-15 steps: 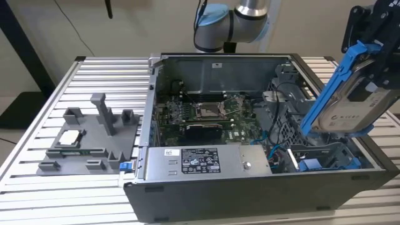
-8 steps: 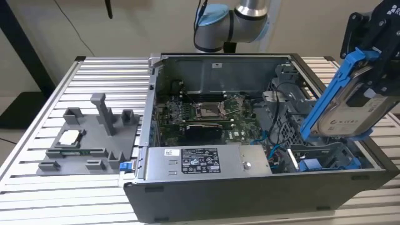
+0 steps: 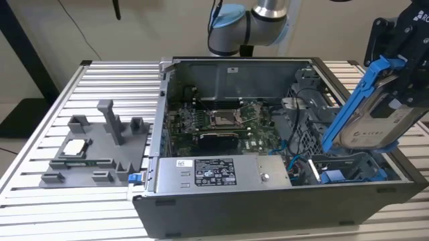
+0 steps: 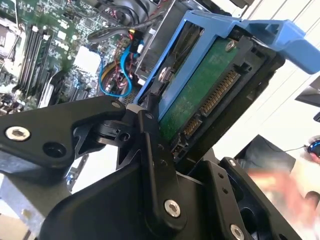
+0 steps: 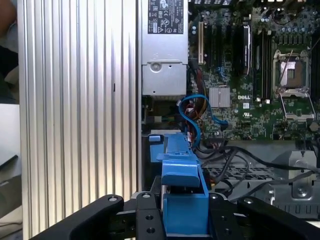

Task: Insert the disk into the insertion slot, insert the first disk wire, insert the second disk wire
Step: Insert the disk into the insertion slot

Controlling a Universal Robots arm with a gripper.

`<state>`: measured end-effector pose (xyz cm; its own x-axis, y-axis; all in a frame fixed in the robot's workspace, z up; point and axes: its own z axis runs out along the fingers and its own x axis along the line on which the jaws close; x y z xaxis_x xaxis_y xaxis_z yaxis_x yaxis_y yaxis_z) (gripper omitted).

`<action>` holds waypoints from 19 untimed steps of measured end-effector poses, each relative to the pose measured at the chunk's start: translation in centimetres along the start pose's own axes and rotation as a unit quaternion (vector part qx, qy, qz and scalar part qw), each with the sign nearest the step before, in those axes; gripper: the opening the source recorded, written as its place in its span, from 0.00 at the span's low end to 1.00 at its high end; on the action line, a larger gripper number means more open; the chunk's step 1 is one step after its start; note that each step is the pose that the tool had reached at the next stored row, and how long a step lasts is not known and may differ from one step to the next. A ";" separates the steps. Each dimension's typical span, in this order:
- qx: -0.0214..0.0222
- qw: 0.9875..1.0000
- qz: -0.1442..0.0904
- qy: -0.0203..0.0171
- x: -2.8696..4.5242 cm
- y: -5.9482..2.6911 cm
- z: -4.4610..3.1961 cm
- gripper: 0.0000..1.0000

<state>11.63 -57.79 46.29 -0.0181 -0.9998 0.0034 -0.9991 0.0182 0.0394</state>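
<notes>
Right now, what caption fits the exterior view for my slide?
The gripper holds the disk tilted over the slot in the open PC case.

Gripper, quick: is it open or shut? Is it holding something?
Gripper: shut on the disk, holding it tilted, with its lower end near the insertion slot.

The disk [image 3: 375,119] is silver-grey and bright blue; motherboard [image 3: 260,118] green; table [image 3: 100,80] ribbed silver.
</notes>
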 end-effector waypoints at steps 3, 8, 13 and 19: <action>-0.001 1.000 0.000 0.000 0.02 -0.02 0.41 0.33; -0.002 1.000 0.000 0.000 0.06 -0.05 1.21 0.33; -0.002 1.000 0.000 0.000 0.06 -0.13 2.06 0.33; -0.002 1.000 -0.001 0.000 0.05 -0.49 2.67 0.33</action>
<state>12.01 -57.86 43.60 -0.0169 -0.9999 0.0032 -0.9989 0.0170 0.0428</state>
